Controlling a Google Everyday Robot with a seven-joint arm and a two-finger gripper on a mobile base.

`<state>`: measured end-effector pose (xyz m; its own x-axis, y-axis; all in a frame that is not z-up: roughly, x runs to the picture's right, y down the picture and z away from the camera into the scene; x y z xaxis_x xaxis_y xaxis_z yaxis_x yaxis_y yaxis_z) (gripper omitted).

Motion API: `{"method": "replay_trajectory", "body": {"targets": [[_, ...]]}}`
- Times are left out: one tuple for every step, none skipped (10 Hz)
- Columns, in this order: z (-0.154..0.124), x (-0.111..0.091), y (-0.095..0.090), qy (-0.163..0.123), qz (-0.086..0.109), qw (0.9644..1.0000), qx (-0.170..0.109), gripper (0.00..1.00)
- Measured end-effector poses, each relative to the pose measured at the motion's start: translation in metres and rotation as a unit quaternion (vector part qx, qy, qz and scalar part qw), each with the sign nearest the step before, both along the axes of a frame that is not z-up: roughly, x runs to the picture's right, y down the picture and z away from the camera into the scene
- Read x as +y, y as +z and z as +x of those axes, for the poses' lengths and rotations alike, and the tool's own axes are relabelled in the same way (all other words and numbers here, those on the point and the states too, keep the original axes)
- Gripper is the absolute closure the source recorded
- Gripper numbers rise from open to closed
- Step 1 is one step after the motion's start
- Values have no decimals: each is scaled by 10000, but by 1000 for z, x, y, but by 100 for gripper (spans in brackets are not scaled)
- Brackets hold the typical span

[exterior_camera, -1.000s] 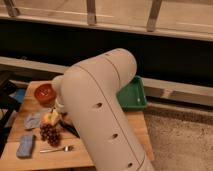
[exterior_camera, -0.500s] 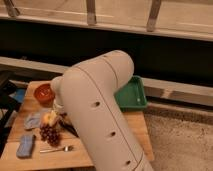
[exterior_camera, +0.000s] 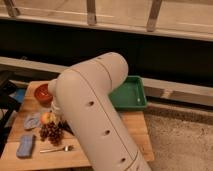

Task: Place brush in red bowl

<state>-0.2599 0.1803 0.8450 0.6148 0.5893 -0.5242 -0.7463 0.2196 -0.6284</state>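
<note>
The brush (exterior_camera: pixel 25 146), seemingly the blue oblong piece, is lying on the bench (exterior_camera: pixel 135 131), well nearer the camera than the pincer (exterior_camera: pixel 56 105). The pincer is hanging mostly hidden behind the arm (exterior_camera: pixel 95 115), and I cannot tell its state. The red bowl (exterior_camera: pixel 42 93) is sitting just left of the pincer, grapes (exterior_camera: pixel 51 132) just below it, a green tray (exterior_camera: pixel 129 95) well to its right.

I can read no text, label, brand or number on anything here. My tool is out of sight behind my own arm (exterior_camera: pixel 95 115), above the worktop (exterior_camera: pixel 135 127).
</note>
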Motion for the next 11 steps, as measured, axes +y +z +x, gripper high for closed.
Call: {"method": "replay_trajectory", "body": {"targets": [[1, -1, 0, 21, 20, 10000, 7, 87], [1, -2, 0, 57, 59, 10000, 16, 87], [3, -7, -3, 102, 134, 9999, -8, 87], [4, -14, -8, 155, 213, 9997, -18, 87], [6, -22, -14, 203, 280, 9994, -30, 87], [7, -37, -23, 274, 399, 9988, -75, 87], [9, -50, -30, 339, 510, 9980, -132, 87], [11, -60, -35, 393, 609, 9971, -210, 87], [13, -71, -38, 482, 720, 9957, -325, 87], [15, -81, -39, 596, 828, 9936, -487, 87], [16, -89, -40, 673, 910, 9917, -615, 87]]}}
